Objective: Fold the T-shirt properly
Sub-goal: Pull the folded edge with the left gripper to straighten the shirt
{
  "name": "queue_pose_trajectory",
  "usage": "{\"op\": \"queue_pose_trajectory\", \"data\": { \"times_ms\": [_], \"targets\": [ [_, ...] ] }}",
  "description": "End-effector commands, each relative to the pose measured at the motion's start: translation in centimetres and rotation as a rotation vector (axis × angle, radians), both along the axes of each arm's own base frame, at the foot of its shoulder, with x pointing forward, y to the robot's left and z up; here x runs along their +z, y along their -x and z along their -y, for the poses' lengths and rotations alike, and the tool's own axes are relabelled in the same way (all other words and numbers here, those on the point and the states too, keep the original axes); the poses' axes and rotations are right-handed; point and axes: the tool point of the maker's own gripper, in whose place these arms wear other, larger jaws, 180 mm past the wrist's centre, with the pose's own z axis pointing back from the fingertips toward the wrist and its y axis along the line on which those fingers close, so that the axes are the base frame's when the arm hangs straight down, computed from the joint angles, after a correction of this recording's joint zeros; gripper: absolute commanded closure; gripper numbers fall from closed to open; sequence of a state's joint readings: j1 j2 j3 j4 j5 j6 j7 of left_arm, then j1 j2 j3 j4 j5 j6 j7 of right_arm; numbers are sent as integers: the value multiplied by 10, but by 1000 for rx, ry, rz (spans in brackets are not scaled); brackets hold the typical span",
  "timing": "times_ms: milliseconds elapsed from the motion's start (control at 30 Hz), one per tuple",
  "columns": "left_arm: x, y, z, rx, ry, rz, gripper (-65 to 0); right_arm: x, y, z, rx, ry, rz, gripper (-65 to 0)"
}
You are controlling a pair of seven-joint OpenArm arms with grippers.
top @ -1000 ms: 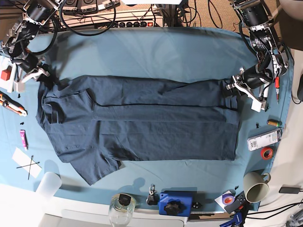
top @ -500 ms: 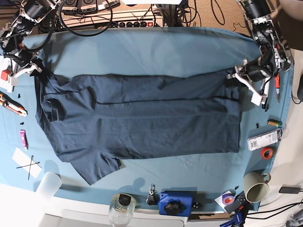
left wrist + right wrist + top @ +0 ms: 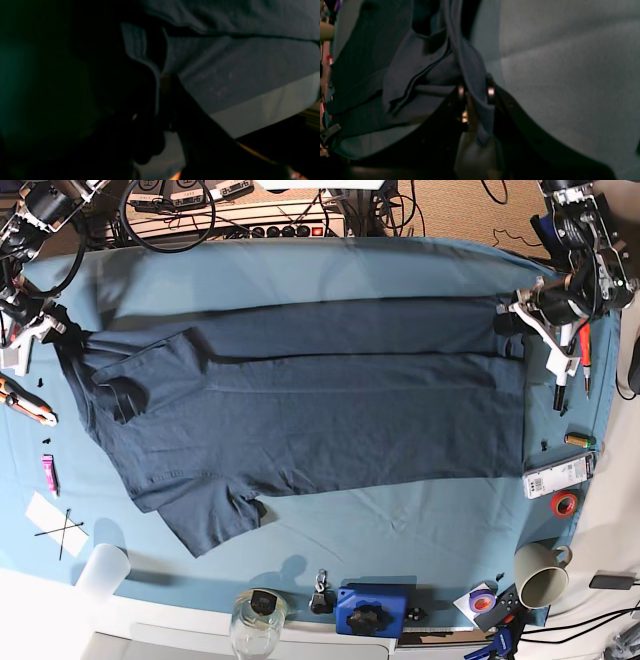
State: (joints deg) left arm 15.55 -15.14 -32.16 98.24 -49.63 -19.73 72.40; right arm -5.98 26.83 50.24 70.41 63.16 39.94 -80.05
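Slippage is the risk: both grippers, left point(image 3: 522, 308) and right point(image 3: 42, 330), are pinching far corners of the T-shirt point(image 3: 300, 405) lying stretched across the teal table cloth point(image 3: 330, 270), and the dim wrist views suggest thin bites that tension could pull free.

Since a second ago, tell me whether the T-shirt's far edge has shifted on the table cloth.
Yes. The T-shirt has been pulled toward the table cloth's far edge, near the power strip, held taut between the left gripper and right gripper.
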Motion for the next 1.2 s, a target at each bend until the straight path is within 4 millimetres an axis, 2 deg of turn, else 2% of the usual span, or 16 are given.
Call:
{"op": "queue_pose_trajectory", "data": {
  "times_ms": [0, 233, 433, 567, 700, 967, 1000, 1100, 1167],
  "targets": [
    [4, 3, -7, -11, -33, -3, 0, 18, -5, 12, -7, 32, 46, 0],
    [5, 15, -6, -24, -47, -14, 0, 7, 25, 14, -23, 11, -2, 0],
    [2, 21, -9, -18, -50, -31, 0, 24, 45, 33, -109, -12, 59, 0],
    [5, 29, -24, 15, -65, -39, 0, 28, 56, 38, -134, -19, 71, 0],
    [8, 39, -33, 37, -50, -31, 0, 25, 60, 38, -134, -19, 57, 0],
    [24, 34, -14, -45, 41, 77, 0, 25, 60, 38, -133, -18, 57, 0],
    [25, 34, -12, -55, 51, 80, -29, 25, 60, 38, -134, -18, 57, 0],
    [27, 34, -8, -72, 69, 90, -206, 26, 59, 37, -133, -22, 64, -127],
    [28, 35, -8, -76, 68, 85, -278, 33, 55, 36, -132, -39, 100, -151]
  ]
}}
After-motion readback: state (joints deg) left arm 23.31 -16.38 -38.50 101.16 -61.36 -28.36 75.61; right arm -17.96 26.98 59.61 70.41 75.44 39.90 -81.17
